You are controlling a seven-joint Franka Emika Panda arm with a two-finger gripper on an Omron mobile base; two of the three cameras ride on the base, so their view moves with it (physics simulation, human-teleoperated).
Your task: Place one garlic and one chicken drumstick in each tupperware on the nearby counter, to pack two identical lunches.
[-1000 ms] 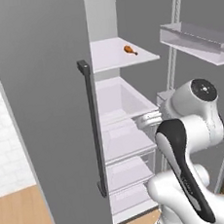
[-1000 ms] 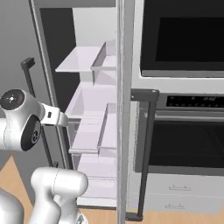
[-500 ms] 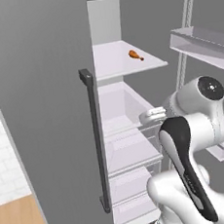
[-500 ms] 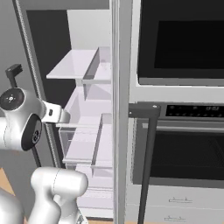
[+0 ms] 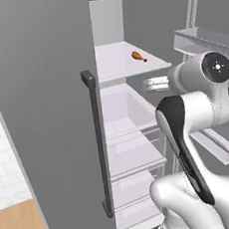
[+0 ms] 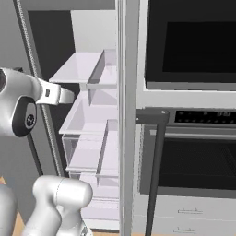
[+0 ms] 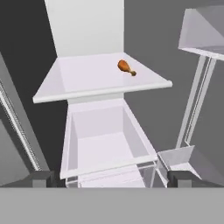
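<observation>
**Hand view: drumstick sits on the fridge shelf, reach isn't done**

Chicken drumstick (image 7: 126, 67) lies on the upper fridge shelf (image 7: 87, 83). End effector (image 7: 112, 178) is spread wide, empty, well short. Robot should rise above the shelf lip, then close across the fat end.

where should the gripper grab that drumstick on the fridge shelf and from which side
Probably across the fat meaty end of the chicken drumstick, coming in from the open front above the shelf. It lies flat with its thin bone tip toward the shelf's front right, and the gripper already faces it.
</observation>
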